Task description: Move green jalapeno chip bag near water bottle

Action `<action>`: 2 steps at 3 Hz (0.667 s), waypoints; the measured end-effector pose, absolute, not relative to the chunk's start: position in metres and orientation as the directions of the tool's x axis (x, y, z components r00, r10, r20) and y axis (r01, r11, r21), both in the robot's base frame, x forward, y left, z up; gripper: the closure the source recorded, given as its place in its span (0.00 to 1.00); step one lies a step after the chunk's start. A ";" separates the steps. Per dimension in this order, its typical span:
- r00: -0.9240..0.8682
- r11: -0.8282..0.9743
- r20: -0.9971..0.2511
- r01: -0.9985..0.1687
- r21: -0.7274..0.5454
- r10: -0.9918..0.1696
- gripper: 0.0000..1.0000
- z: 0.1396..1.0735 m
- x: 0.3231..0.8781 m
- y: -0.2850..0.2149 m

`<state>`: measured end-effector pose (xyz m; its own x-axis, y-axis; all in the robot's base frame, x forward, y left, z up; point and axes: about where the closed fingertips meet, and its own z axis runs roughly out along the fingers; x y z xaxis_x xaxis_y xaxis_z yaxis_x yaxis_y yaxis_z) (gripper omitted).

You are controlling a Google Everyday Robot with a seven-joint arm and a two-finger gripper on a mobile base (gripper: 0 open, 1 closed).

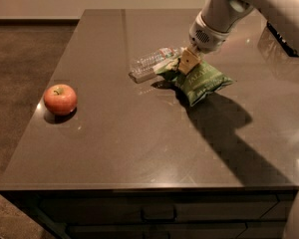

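The green jalapeno chip bag [203, 81] lies tilted on the dark table, its left end raised and touching the water bottle [150, 64]. The clear ribbed bottle lies on its side just left of the bag. My gripper [187, 62] comes down from the upper right and is opening at the bag's upper left corner, right next to the bottle's near end. The tan fingers [189, 59] hide part of that corner.
A red apple [60, 99] sits near the left edge of the table [139, 148]. The arm casts a long shadow over the right front of the table. Drawers run below the front edge; brown carpet lies to the left.
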<state>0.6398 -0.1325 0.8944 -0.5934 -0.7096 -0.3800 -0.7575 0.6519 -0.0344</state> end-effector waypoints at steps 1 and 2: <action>-0.591 0.655 -0.407 -0.755 -0.023 -0.696 0.31 0.894 0.649 -0.130; -0.591 0.654 -0.405 -0.757 -0.022 -0.698 0.08 0.892 0.650 -0.129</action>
<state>0.6495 -0.1288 0.8921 -0.5911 -0.6979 -0.4045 -0.7565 0.6536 -0.0222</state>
